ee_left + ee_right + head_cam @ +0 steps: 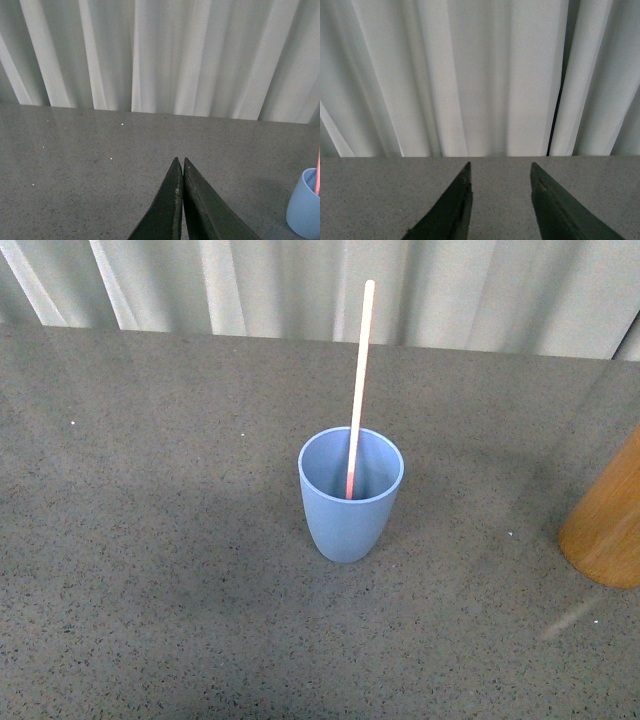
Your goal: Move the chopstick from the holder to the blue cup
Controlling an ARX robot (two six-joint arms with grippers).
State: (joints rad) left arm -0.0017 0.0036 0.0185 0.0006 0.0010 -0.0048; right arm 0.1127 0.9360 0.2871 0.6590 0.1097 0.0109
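The chopstick (358,380) stands near-upright in the blue cup (350,502), red end down — apparently already transferred, with the holder (607,525) well off to the right. The left tool (181,165) is clenched and empty, the cup off to its side; the right tool (500,172) is spread, holding nothing — neither touches the stick.

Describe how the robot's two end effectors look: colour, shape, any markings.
Both show only in the wrist views. The left end effector has two dark, near-black fingers tapering to sharp points, with faint pale scuffs along the inner edges. The right end effector has matching dark wedge-shaped fingers. No cables or labels visible.
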